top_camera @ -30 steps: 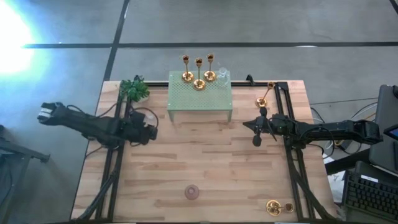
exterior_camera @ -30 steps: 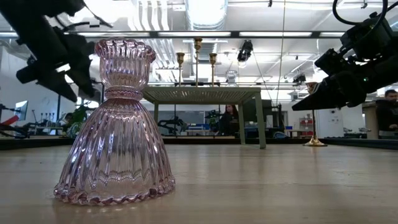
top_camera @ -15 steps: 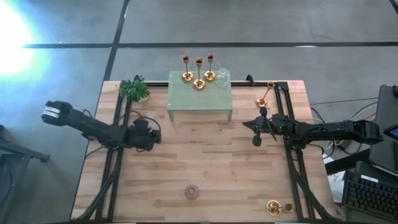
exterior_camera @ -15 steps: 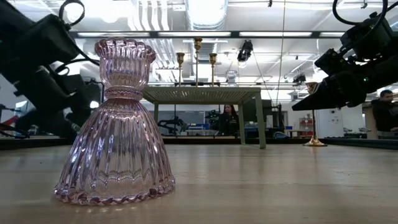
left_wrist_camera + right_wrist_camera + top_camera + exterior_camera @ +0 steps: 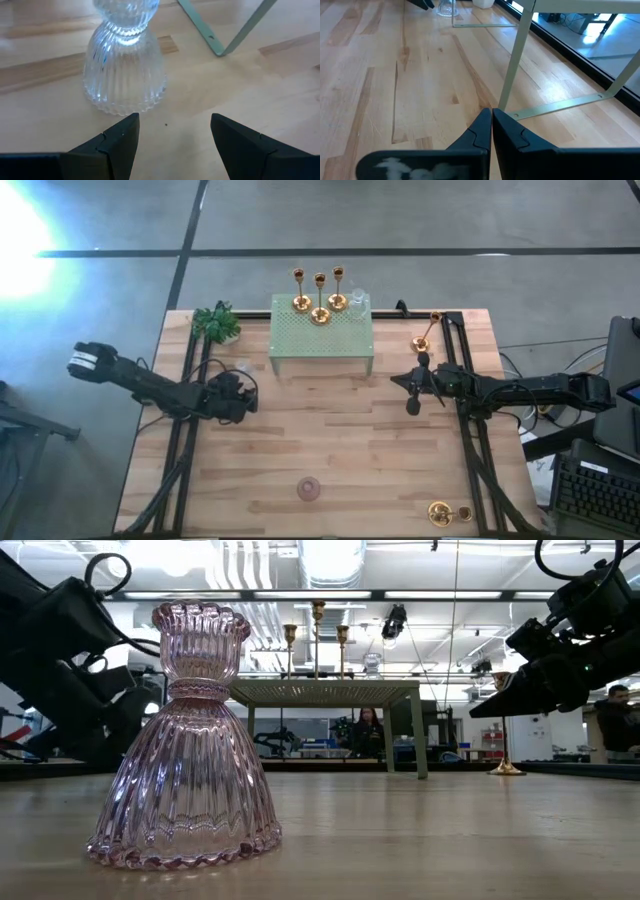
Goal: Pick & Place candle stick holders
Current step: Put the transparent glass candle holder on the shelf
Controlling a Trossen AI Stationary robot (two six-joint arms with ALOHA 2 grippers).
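Three gold candle stick holders [image 5: 320,302] stand on their round bases on the green perforated stand [image 5: 320,338], beside a clear glass holder [image 5: 358,302]. Another gold one [image 5: 425,335] stands at the table's far right, and one [image 5: 440,513] stands at the near right corner. My left gripper [image 5: 235,395] is open, low over the table, with a clear ribbed glass holder [image 5: 125,65] standing on its wide foot just ahead of the fingers, untouched. My right gripper [image 5: 413,387] is shut and empty, right of the stand.
A pink ribbed glass holder [image 5: 309,489] stands near the table's near edge and fills the low view [image 5: 185,740]. A small green plant [image 5: 216,323] sits at the far left. The stand's legs [image 5: 515,60] are close ahead of my right gripper. People show in the room behind.
My left arm has come down toward the table, its gripper shifting slightly toward the near edge, close to the clear glass holder. My right arm has kept still.
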